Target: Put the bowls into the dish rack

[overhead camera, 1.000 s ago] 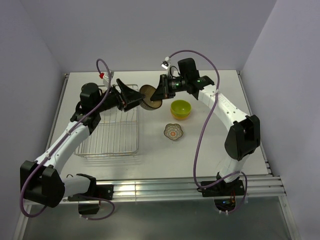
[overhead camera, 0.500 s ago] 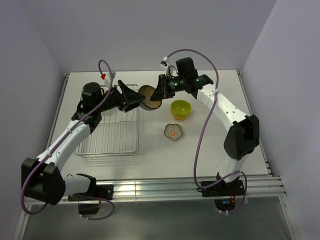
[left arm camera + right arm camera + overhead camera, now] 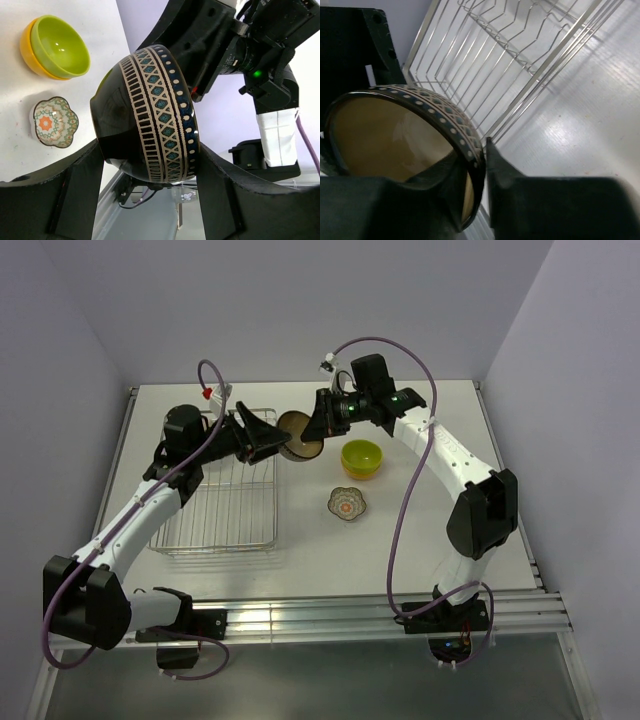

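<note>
A brown bowl (image 3: 298, 433) with a patterned band and pale inside hangs in the air on its side, just right of the dish rack (image 3: 220, 510). My right gripper (image 3: 318, 425) is shut on its rim (image 3: 465, 135), one finger inside and one outside. My left gripper (image 3: 280, 440) spans the bowl (image 3: 155, 115) from base to rim, both fingers touching it. A lime-green bowl (image 3: 361, 456) sits nested in an orange bowl (image 3: 25, 50) on the table. The small scalloped patterned bowl (image 3: 346, 504) lies in front of them.
The silver wire rack (image 3: 485, 50) holds nothing and lies on the left half of the white table (image 3: 440, 530). Pale walls close in the back and both sides. Purple cables loop over both arms.
My left gripper's fingers have narrowed until they meet the brown bowl. Both arms and the bowl have barely shifted.
</note>
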Tool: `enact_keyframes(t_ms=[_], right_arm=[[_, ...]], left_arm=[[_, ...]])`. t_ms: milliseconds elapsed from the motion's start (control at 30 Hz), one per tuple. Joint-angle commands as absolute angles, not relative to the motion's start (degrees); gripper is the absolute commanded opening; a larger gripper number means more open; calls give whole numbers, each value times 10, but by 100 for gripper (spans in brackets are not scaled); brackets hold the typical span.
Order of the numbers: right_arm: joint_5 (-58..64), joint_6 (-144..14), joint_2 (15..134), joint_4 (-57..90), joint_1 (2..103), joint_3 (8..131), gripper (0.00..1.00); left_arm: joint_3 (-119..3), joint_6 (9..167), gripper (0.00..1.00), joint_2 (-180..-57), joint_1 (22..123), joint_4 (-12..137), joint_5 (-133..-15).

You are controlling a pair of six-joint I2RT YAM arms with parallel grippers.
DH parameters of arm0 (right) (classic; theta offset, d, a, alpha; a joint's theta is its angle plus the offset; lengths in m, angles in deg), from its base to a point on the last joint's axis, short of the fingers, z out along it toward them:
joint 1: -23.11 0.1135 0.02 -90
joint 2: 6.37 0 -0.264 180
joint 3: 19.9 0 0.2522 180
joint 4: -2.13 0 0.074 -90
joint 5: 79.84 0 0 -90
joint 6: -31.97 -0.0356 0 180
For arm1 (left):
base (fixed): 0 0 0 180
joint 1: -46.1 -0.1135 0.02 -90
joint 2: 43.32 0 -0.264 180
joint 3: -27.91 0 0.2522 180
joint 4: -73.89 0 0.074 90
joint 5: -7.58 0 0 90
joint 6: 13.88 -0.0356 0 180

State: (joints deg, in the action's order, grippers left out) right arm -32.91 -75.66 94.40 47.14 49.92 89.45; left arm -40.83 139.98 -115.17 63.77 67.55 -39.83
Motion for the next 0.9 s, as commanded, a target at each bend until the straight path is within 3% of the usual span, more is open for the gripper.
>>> enact_keyframes(t_ms=[0,33,133,367,533,867], right_arm=[[-357,-764,941,460,506,931,30],[-355,-764,940,461,506,931,42],[-351,-763,939,463,506,932,57],[-348,-761,938,467,506,935,68],[-337,-753,934,476,505,934,94],[-325,-742,933,484,505,937,100]], left_arm=[[-425,1375,0,-1141,641,695,-385],[-424,1372,0,-1140,639,691,-387],[-424,1362,0,-1139,636,675,-397],[-425,1347,0,-1143,619,658,-409],[-443,1311,0,-1148,593,611,-431],[-526,1162,0,-1189,526,507,-482]])
